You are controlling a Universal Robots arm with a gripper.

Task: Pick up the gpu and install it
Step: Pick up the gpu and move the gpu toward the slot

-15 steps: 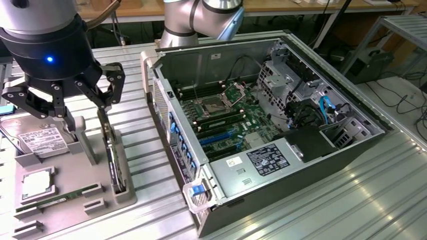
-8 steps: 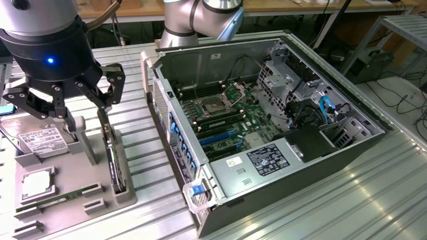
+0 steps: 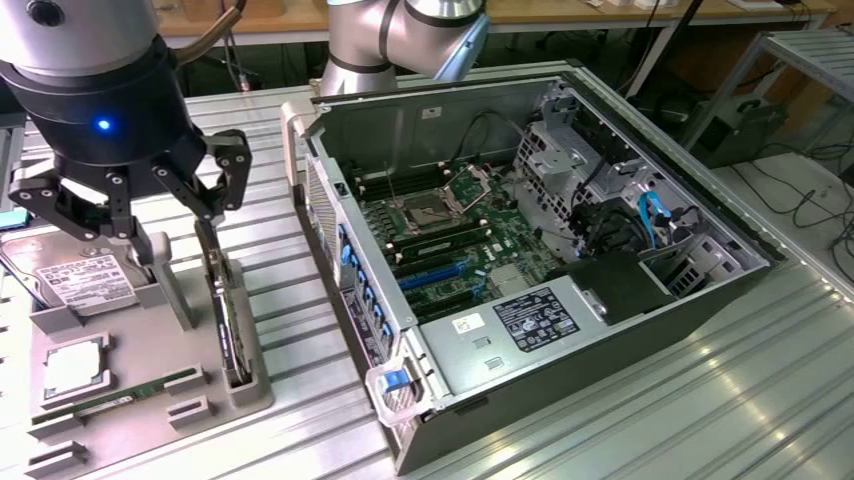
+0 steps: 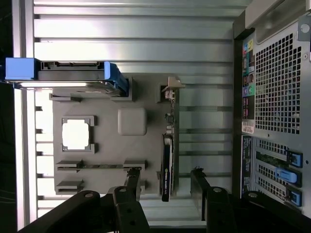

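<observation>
Gripper (image 3: 158, 225) jaws spread, straddling top edge of gpu (image 3: 230, 320), not closed on it. Gpu stands on edge in slot of grey fixture (image 3: 150, 345). Hard drive (image 3: 87, 282), CPU (image 3: 74, 365) and RAM stick (image 3: 123, 398) sit alongside. Open computer case (image 3: 534, 250) lies to exterior view's right, apart.

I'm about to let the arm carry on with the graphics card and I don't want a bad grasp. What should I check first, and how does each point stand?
1. Gripper open: ok, its fingers are spread.
2. Thin black-and-green gpu card standing on edge in its slot on the grey tray: ok.
3. Card lined up between the two fingers in the wrist view: ok.
4. Fingers low enough to clamp the card: cannot tell.
5. Black computer case open, with the green motherboard exposed: ok.
6. Blue expansion slots free of other cards: ok.
</observation>
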